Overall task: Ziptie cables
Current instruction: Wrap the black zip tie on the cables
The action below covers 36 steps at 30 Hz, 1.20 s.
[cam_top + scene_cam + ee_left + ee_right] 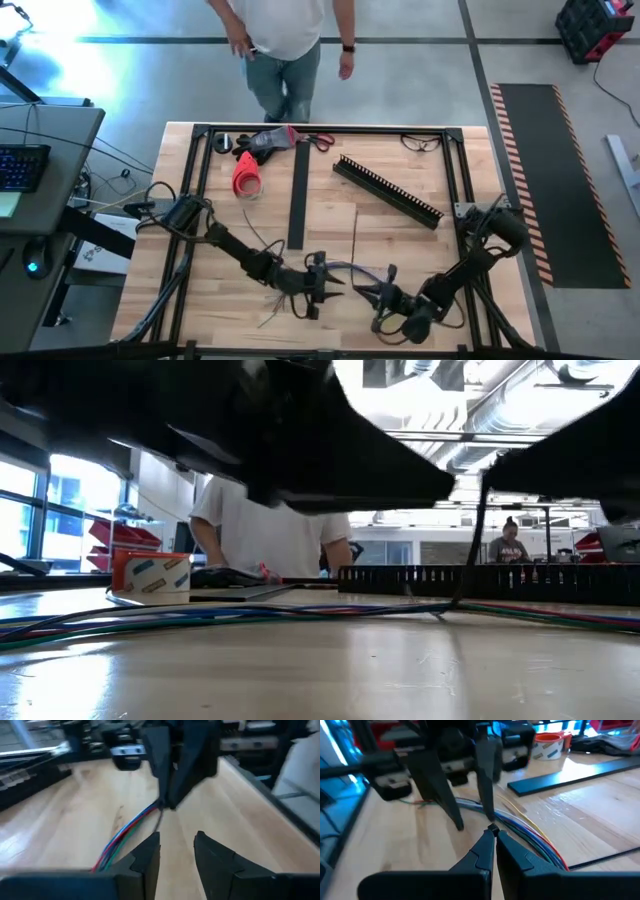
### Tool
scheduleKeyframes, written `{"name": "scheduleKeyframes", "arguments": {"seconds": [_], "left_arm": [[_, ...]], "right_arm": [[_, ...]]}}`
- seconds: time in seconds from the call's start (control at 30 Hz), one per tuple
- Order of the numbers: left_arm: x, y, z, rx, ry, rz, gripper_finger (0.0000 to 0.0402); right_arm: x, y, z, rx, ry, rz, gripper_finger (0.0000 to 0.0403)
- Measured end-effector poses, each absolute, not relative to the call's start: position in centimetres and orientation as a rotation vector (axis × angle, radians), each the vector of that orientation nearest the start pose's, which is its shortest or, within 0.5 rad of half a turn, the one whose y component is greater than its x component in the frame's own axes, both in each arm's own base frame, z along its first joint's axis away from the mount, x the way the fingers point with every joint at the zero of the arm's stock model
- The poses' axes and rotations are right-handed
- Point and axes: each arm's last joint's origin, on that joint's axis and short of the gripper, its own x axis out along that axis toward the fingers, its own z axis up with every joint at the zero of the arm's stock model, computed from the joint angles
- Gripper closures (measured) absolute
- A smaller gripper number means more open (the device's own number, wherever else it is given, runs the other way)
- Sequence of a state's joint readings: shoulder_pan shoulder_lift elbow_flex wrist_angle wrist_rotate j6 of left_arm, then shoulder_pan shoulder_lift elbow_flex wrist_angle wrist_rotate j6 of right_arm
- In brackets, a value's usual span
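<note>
The cables (350, 268), a bunch of thin coloured wires, lie along the near part of the wooden table between my two grippers. In the low view the cables (250, 612) stretch flat across the board. My right gripper (364, 292) is shut with its tips above the bunch, seen in its wrist view (493, 837). My left gripper (326, 285) faces it from the table's left and is open (177, 851). The cables (125, 832) run past the outer side of one left finger, and nothing lies between the left fingers. My right gripper holds its two shut fingertips (167, 795) above the cables. The fingers slant down from the table's right. The bunch lies slack on the board. A thin dark strand hangs at the same spot; whether it is held, I cannot tell.
A long black slotted channel (388, 190) lies slantwise at the far right and a flat black strip (297, 195) in the middle. A red and white roll (246, 178) and scissors (318, 140) sit far left. A person (285, 40) stands beyond the far edge.
</note>
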<state>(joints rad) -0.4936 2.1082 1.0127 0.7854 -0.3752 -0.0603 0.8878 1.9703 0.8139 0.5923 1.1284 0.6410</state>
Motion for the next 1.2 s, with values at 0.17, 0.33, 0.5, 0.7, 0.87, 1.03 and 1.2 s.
{"name": "scheduleKeyframes", "arguments": {"seconds": [0.17, 0.33, 0.5, 0.7, 0.87, 1.03, 1.2], "left_arm": [[38.2, -17.7, 9.3, 0.059, 0.285, -0.124, 0.0282], [39.8, -18.1, 8.2, 0.075, 0.246, -0.112, 0.028], [40.3, -18.5, 8.2, 0.126, 0.228, -0.043, 0.0291], [40.1, -18.8, 8.7, 0.15, 0.212, -0.026, 0.0345], [39.8, -19.5, 9.2, 0.166, 0.193, -0.03, 0.0392], [39.7, -19.9, 9.5, 0.157, 0.163, -0.038, 0.0399], [39.7, -19.9, 9.4, 0.132, 0.173, -0.045, 0.0401]], "right_arm": [[22.7, 24.1, 10.8, 0.201, 0.178, -0.241, 0.0403], [22.6, 23.9, 10.8, 0.228, 0.175, -0.205, 0.0403], [22.6, 24.0, 10.8, 0.244, 0.177, -0.195, 0.0403], [22.6, 24.0, 10.8, 0.243, 0.174, -0.2, 0.0403], [22.6, 24.0, 10.8, 0.252, 0.174, -0.203, 0.0403], [22.6, 24.0, 10.7, 0.262, 0.183, -0.192, 0.0403], [22.5, 24.1, 10.6, 0.254, 0.203, -0.177, 0.0403]]}}
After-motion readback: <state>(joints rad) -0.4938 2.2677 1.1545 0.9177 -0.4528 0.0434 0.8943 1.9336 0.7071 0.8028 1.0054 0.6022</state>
